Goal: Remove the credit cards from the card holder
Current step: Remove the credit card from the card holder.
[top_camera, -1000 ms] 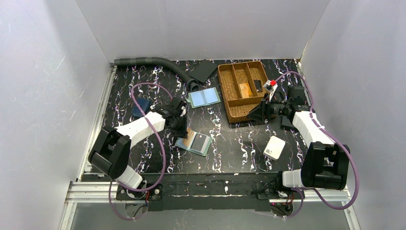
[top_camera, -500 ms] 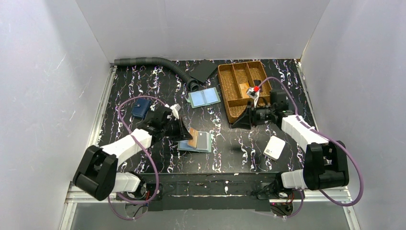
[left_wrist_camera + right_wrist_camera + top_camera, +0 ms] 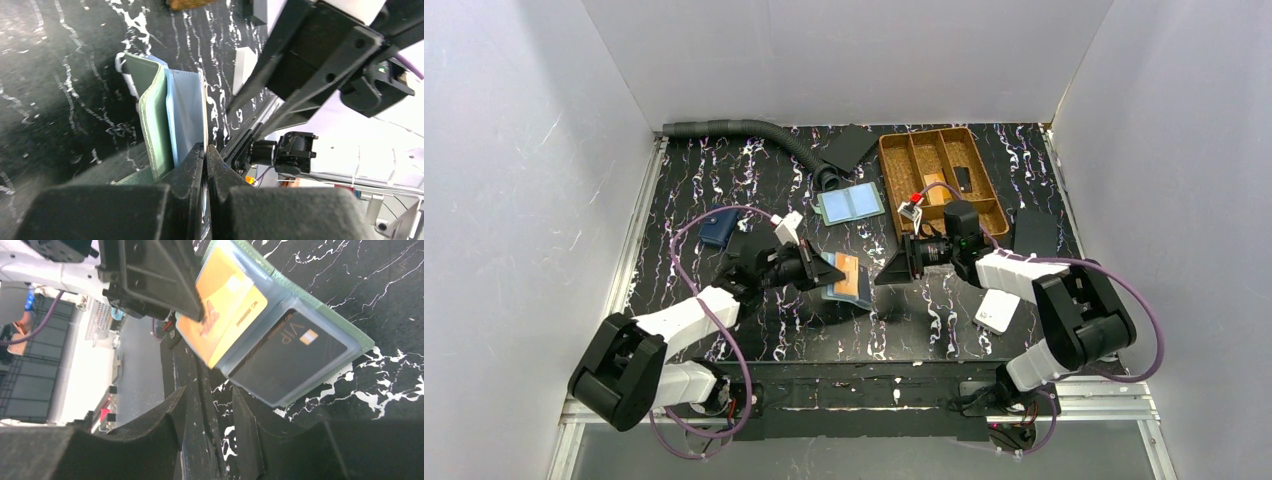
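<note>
The left fingers [image 3: 809,270] have clenched on the card holder [image 3: 844,284], tipping it up mid-frame on the table [image 3: 724,170]. The right fingers [image 3: 894,270], half parted and empty, have swung in facing its credit cards [image 3: 225,305], ready to pull.

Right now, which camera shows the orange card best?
The right wrist view: the flat orange card faces it, large, with its markings visible. The top view shows only a small orange patch. The left wrist view shows just the green-edged card holder edge-on, with the card hidden.
</note>
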